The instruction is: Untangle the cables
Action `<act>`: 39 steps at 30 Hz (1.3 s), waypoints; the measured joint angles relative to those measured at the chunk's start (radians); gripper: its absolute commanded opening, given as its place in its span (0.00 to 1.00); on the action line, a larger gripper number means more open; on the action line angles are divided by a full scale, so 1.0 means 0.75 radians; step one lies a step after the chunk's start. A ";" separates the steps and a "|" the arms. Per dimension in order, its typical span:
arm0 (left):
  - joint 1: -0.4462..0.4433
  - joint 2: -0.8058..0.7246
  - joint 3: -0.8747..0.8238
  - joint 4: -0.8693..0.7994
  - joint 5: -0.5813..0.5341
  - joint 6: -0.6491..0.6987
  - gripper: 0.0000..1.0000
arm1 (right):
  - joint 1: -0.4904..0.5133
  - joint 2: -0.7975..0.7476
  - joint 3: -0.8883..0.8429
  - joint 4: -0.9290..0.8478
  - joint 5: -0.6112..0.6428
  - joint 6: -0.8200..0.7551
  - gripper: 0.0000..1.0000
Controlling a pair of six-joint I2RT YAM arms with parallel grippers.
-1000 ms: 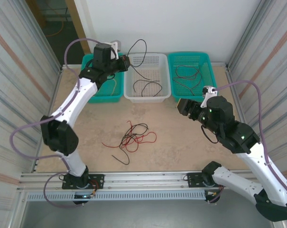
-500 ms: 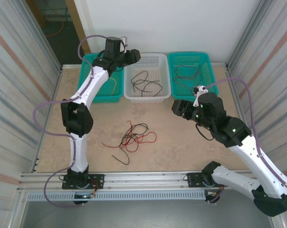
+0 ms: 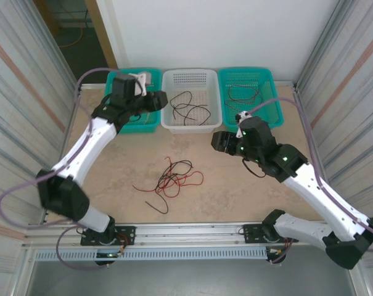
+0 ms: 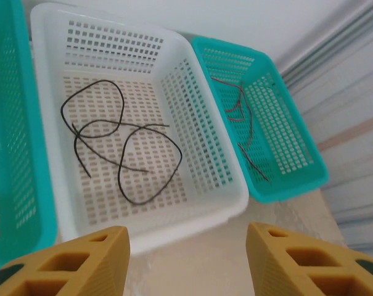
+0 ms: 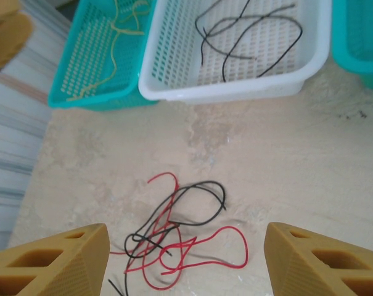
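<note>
mid-table on the beige tabletop [image 3: 223, 197], well apart from both arms: a loose tangle of cables [image 3: 172, 179] [image 5: 174, 240], thin red wires threaded through black ones, open red loops spilling out to either side, a black arc over the top, one black end trailing toward the near edge. along the far edge, three baskets side by side. in the white basket [image 3: 191, 72] [image 4: 198, 213], separate black cables [image 3: 187, 108] [image 4: 121, 161] lying in slack crossing curves on the perforated floor. in the left teal basket [image 3: 137, 126] [image 5: 100, 102], a wavy yellowish cable [image 5: 121, 31]. in the right teal basket [image 3: 248, 72] [image 4: 285, 185], a few dark and reddish cables [image 3: 241, 95] [image 4: 245, 123]. left gripper [image 3: 156, 98] [image 4: 186, 234] above the seam between left teal basket and white basket, yellow fingers spread apart, nothing between them. right gripper [image 3: 217, 140] [image 5: 186, 237] in the air just in front of the white and right teal baskets, aimed down toward the tangle, fingers wide, gripping nothing.
</note>
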 measured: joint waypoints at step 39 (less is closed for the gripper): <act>-0.340 -0.192 -0.881 -0.219 -0.157 -0.084 0.32 | 0.197 0.340 -0.235 0.301 -0.089 0.180 0.59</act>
